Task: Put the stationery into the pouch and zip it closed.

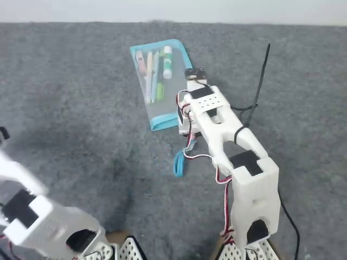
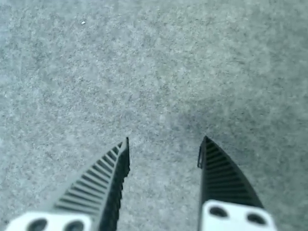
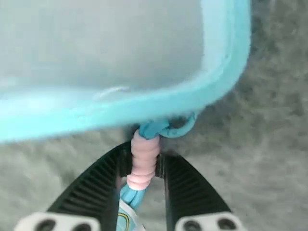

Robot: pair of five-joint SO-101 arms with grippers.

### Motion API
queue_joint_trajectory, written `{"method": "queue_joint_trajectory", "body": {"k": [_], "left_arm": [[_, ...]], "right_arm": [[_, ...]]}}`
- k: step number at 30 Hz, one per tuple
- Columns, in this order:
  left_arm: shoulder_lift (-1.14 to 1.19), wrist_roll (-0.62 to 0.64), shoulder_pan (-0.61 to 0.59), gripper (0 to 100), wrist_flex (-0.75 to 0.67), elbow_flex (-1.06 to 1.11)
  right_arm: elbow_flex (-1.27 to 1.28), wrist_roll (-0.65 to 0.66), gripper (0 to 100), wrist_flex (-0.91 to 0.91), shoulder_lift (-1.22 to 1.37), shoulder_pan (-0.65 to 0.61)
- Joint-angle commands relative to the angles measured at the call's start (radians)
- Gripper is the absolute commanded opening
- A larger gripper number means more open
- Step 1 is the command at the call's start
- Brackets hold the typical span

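On the grey felt surface [image 1: 70,108] the stationery [image 1: 154,73] lies inside the teal pouch [image 1: 162,115], its pink zipper pull [image 3: 143,161] pinched between the right gripper [image 3: 145,154] fingers [image 3: 96,185], while the left gripper [image 2: 166,144] gapes wide, holding nothing.

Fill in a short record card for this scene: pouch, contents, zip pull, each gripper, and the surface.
pouch: light blue, lying flat on the mat
stationery: pens and a white tube, seen inside through the pouch's clear front
zip pull: pink ribbed bead on a blue cord, at the pouch's edge
right gripper: shut on the zip pull
left gripper: open, holding nothing, over bare mat
surface: grey mat
zip state: cannot tell
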Motion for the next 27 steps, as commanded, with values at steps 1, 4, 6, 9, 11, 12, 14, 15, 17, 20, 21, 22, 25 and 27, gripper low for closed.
{"method": "queue_joint_trajectory", "body": {"k": [1, 4, 6, 9, 11, 12, 14, 15, 17, 20, 21, 22, 25, 27], "left_arm": [[-0.049, -0.015, 0.035, 22, -0.009, -0.031], [-0.155, -0.041, 0.049, 22, 0.091, -0.044], [-0.256, -0.103, 0.071, 22, 0.161, -0.041], [-0.422, -0.143, 0.121, 22, 0.232, 0.008], [-0.542, -0.166, 0.173, 22, 0.269, 0.084], [-0.601, -0.167, 0.203, 24, 0.282, 0.133], [-0.718, -0.193, 0.27, 27, 0.29, 0.255], [-0.775, -0.209, 0.313, 29, 0.29, 0.323], [-0.873, -0.213, 0.405, 29, 0.288, 0.45], [-1.003, -0.203, 0.54, 30, 0.249, 0.608], [-1.043, -0.18, 0.58, 31, 0.23, 0.648], [-1.079, -0.161, 0.62, 31, 0.213, 0.684], [-1.177, -0.114, 0.75, 32, 0.173, 0.774], [-1.229, -0.066, 0.813, 32, 0.152, 0.799]], "right_arm": [[-0.034, 0.216, 0.6, 0.091, -0.171, 0.031], [0.009, 0.298, 0.6, 0.119, -0.325, 0.025], [0.078, 0.338, 0.6, 0.104, -0.453, 0.025], [0.226, 0.377, 0.6, 0.041, -0.68, 0.027], [0.333, 0.419, 0.6, 0.002, -0.834, 0.027], [0.387, 0.436, 0.6, -0.015, -0.909, 0.027], [0.47, 0.463, 0.6, -0.027, -1.052, 0.027], [0.494, 0.468, 0.6, -0.025, -1.113, 0.027], [0.517, 0.47, 0.6, -0.002, -1.224, 0.027], [0.511, 0.494, 0.6, 0.053, -1.308, 0.025], [0.508, 0.502, 0.6, 0.068, -1.317, 0.025], [0.505, 0.508, 0.6, 0.082, -1.319, 0.025], [0.506, 0.509, 0.6, 0.104, -1.323, 0.025], [0.508, 0.511, 0.6, 0.107, -1.326, 0.025]]}}
